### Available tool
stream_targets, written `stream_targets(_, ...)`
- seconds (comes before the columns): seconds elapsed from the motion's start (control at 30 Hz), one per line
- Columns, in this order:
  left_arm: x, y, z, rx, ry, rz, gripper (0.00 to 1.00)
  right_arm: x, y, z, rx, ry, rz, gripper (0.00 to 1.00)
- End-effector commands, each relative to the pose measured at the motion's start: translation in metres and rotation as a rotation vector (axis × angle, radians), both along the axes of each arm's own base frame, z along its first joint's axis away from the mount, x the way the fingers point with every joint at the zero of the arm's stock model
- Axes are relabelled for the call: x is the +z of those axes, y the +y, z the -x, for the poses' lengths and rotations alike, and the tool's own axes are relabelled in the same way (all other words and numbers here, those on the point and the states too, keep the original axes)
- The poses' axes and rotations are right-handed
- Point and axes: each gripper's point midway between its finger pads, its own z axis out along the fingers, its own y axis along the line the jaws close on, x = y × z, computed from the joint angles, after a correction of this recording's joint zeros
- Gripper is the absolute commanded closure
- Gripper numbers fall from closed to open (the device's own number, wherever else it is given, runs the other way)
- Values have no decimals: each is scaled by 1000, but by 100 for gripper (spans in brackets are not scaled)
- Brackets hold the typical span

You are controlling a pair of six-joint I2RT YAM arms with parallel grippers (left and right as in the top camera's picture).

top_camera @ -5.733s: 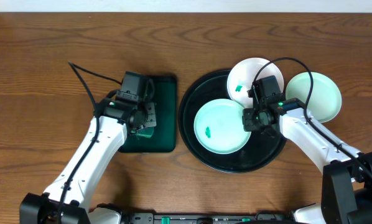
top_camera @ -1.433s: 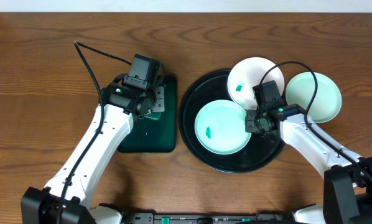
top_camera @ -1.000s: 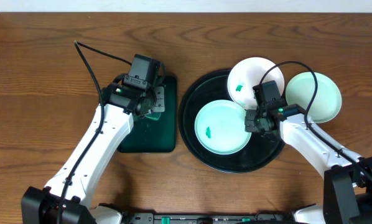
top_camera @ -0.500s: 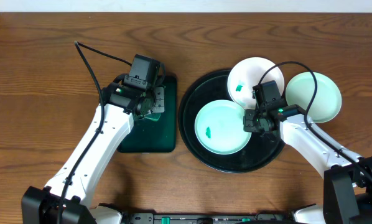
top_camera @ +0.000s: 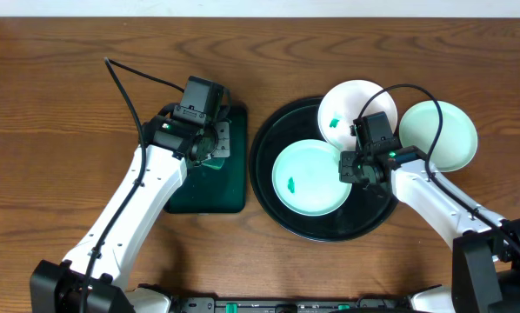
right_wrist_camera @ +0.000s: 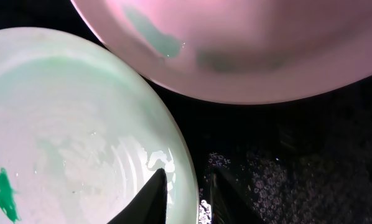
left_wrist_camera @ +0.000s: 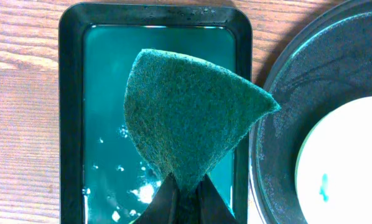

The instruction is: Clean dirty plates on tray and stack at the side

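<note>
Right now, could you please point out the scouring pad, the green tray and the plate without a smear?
scouring pad (left_wrist_camera: 186, 118), left wrist view, its middle.
green tray (left_wrist_camera: 105, 81), left wrist view, bare floor.
plate without a smear (top_camera: 441, 135), overhead view, its centre.

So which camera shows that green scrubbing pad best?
The left wrist view: the whole green pad shows up close, pinched at its tip by the fingers. Overhead, the left arm hides most of it; the right wrist view misses it.
</note>
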Motion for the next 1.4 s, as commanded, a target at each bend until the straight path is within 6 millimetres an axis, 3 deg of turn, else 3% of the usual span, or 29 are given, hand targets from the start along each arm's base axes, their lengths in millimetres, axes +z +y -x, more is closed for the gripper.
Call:
stream_targets(0.0,-4,1,-1,7,7,-9,93,-9,1,7,25,14,9,79)
stream_targets(0.87,-3,0,-3,7,-2,-6,92,-16,1,11,19,12,2,87)
stream_targets(1.07,-3,0,-3,7,-4,-5,93,-19,0,12,0,12,-5,99)
stream_targets(1.37,1,-2,-11,8,-38,7,93,-15,9,22,-86,75,-89,99)
